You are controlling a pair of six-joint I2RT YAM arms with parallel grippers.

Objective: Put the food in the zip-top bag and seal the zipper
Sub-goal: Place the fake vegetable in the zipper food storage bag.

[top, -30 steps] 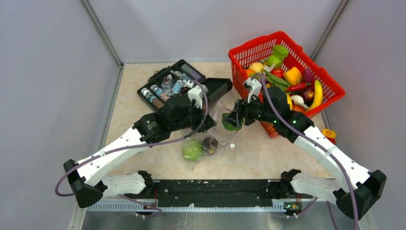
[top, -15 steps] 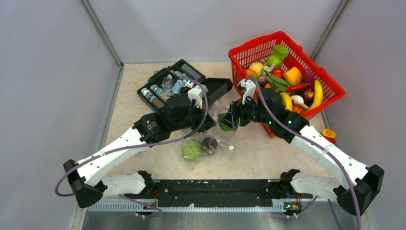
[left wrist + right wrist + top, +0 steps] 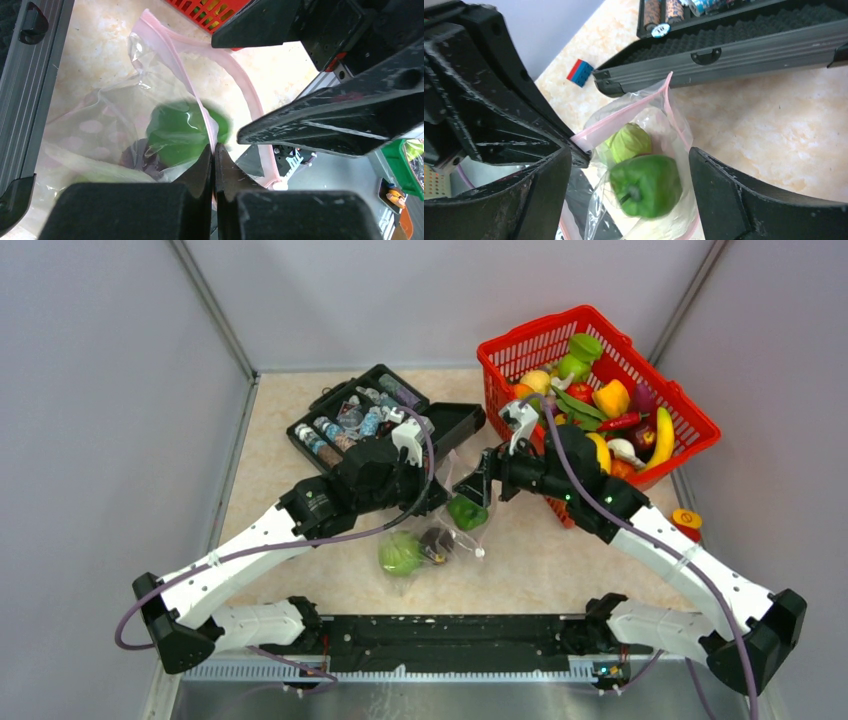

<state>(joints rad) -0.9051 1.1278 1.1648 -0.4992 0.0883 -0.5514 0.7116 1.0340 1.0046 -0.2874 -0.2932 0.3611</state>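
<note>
The clear zip-top bag (image 3: 440, 532) lies mid-table with its mouth held up. My left gripper (image 3: 436, 490) (image 3: 215, 150) is shut on the pinkish zipper (image 3: 245, 85) strip at the mouth's edge. My right gripper (image 3: 476, 484) (image 3: 628, 165) hangs open just above the mouth. A green pepper (image 3: 466, 512) (image 3: 646, 185) sits loose below its fingers, inside the bag, with a gap on both sides. Deeper in the bag lie a pale green round food (image 3: 400, 553) (image 3: 630, 141) and a dark purple fruit (image 3: 436, 540).
A red mesh basket (image 3: 640, 360) full of toy food stands at the back right. An open black case (image 3: 372, 420) (image 3: 734, 55) with small bottles sits behind the bag. A small orange-capped item (image 3: 687, 520) lies at the right edge, and a red-and-blue block (image 3: 580, 72) near the case.
My right gripper moved left over the bag mouth and opened. The green pepper left its jaws and dropped into the bag. The left gripper kept hold of the zipper edge.
</note>
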